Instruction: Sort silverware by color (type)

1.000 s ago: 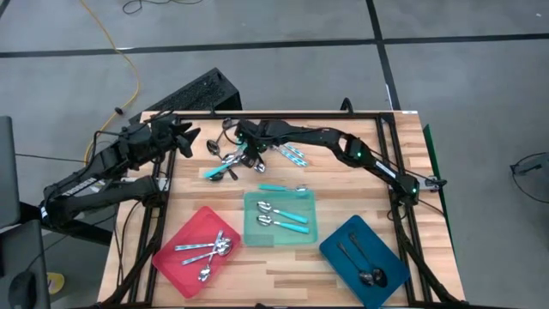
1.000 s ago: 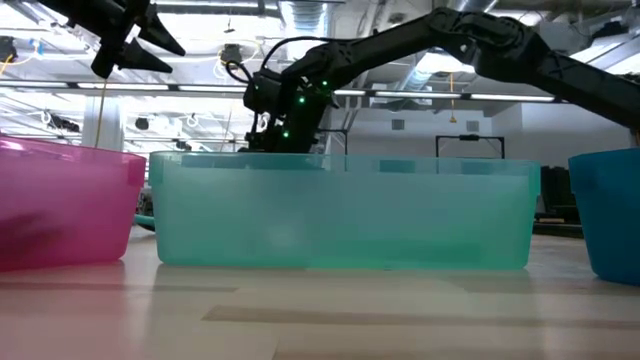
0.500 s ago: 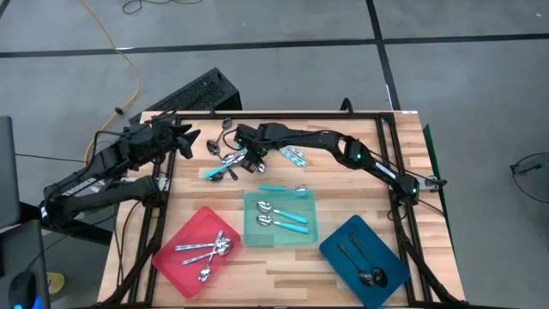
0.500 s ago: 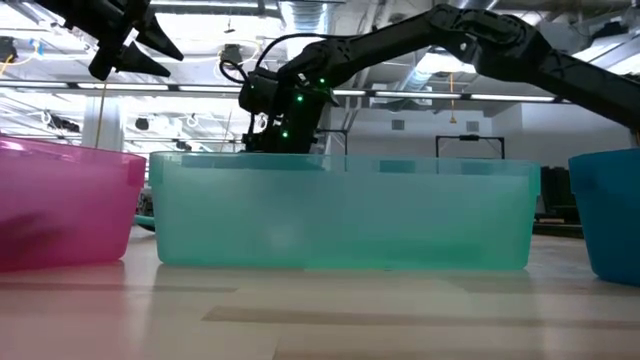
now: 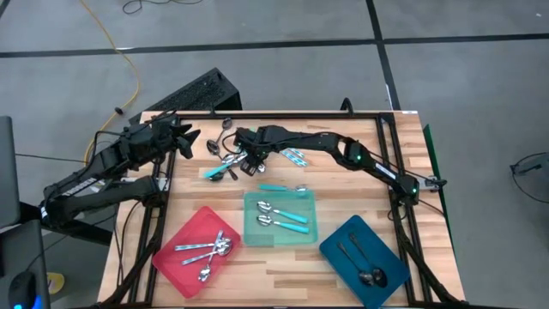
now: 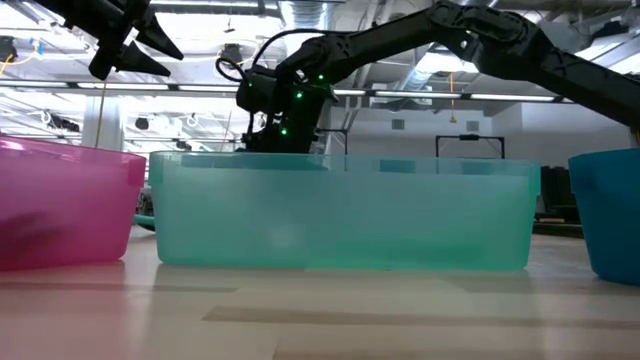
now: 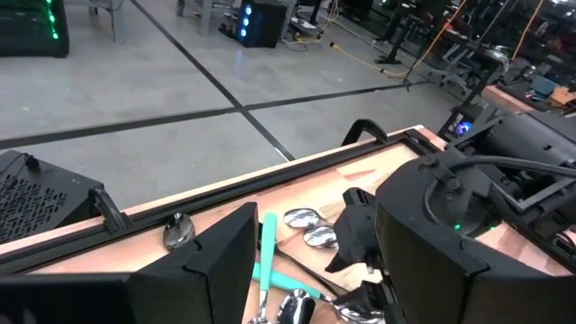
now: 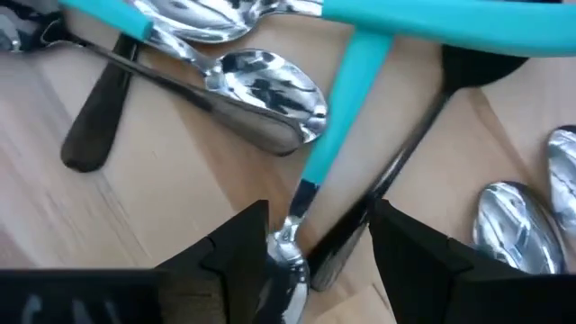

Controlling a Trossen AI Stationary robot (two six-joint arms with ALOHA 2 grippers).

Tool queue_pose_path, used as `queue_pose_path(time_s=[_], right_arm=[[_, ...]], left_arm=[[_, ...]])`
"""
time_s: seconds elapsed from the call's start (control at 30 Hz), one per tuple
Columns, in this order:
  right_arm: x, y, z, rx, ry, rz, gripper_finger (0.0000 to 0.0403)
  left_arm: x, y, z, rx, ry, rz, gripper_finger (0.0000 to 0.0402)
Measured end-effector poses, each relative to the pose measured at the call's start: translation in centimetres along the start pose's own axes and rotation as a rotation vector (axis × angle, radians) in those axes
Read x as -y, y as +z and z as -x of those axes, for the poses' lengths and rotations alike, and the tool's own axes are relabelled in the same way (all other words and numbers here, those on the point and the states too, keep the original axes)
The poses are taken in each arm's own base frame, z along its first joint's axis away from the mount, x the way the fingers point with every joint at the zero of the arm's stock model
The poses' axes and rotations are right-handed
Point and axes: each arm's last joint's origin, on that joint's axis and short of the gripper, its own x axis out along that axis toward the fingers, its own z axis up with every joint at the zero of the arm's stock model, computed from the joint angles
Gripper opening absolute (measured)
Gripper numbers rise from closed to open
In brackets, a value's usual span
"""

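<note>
Right hand (image 5: 248, 161) edged slightly toward the front into loose spoon pile (image 5: 227, 163) at desk (image 5: 343, 193) rear since second ago; fingers apart, straddling turquoise-handled spoon (image 8: 333, 117) and black spoon (image 8: 396, 171), nothing gripped. Left hand (image 5: 187, 140) unchanged, raised, fingers apart. Pile hidden behind teal tray (image 6: 340, 210) in low view.

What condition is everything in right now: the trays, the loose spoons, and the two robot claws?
Red tray: holds shiny silver spoons.
Teal tray: holds two turquoise-handled spoons.
Blue tray: holds dark spoons.
Spoon pile: unsorted, tangled on the table.
Right gripper: jaws open, low over the pile, straddling a turquoise-handled spoon.
Left gripper: jaws open, empty, raised beside the pile.
</note>
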Motion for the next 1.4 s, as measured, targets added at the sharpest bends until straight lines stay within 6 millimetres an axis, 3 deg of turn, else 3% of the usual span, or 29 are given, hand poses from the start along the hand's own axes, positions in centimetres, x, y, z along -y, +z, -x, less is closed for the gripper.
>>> queue_pose_path(time_s=[0.27,0.53,0.67,1.0,1.4], right_arm=[[-0.9,-1.5,-1.6,-0.035,-0.011,-0.02,0.021],[-0.5,-1.2,-1.7,-0.017,-0.004,-0.042,0.0203],[-0.7,-1.4,-1.7,-0.03,-0.007,-0.036,0.0171],[-0.6,-1.7,-1.4,-0.065,-0.015,-0.035,0.0021],[-0.8,-1.8,-0.7,-0.102,0.003,-0.04,0.0015]], left_arm=[[0.0,0.0,0.0,0.0,0.0,0.001,0.0211],[0.0,0.0,0.0,0.0,0.0,0.004,0.0211],[0.0,0.0,0.0,0.0,-0.001,0.006,0.0211],[0.0,0.0,0.0,-0.001,-0.002,0.028,0.0211],[0.0,0.0,0.0,-0.001,0.0,0.029,0.0211]])
